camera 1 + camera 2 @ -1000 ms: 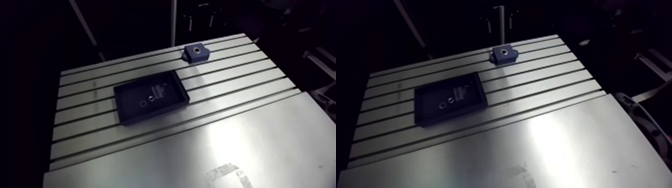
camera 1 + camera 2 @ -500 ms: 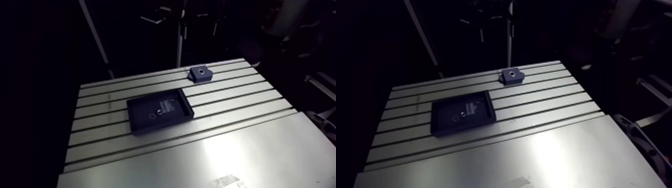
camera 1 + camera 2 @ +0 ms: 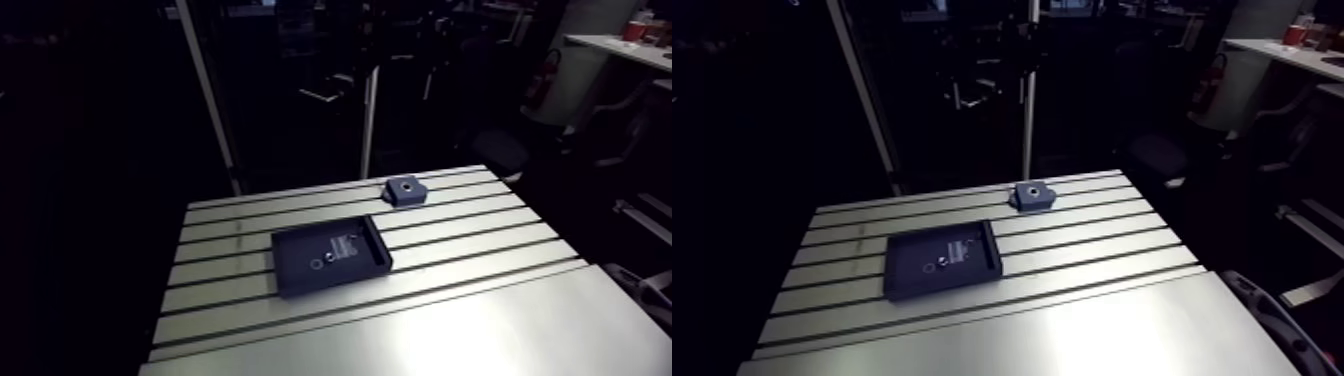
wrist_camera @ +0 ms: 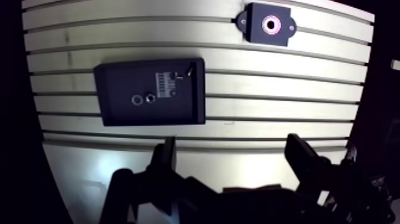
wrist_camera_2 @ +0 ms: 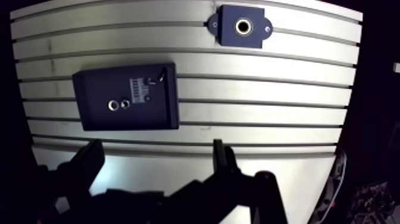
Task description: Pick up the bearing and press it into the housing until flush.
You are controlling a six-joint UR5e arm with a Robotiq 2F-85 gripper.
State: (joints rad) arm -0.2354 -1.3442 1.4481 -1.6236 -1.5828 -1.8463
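A dark shallow tray (image 4: 113, 113) lies on the slotted table (image 4: 268, 89). Inside it sits a small metal ring, the bearing (image 4: 137, 99), with a smaller round part (image 4: 150, 98) right beside it. The blue housing block (image 4: 269, 24) with its round bore stands apart from the tray, ahead of the gripper near the table's far edge. In the wrist view my gripper (image 4: 232, 146) hangs high above the table, open, with nothing between its fingers (image 4: 168, 156). The tray lies ahead of the fingers and off to one side. In the arm view the tray (image 3: 330, 257) and the housing (image 3: 404, 189) show, but no gripper.
A white label (image 4: 164, 83) and a small pin (image 4: 180, 74) lie in the tray's corner. A smooth metal plate (image 3: 450, 335) covers the near part of the table. The table's left edge drops off into the dark.
The whole arm view has shifted: the camera has risen and drawn back, so tray and housing look smaller. The tray, bearing and housing themselves have not moved.
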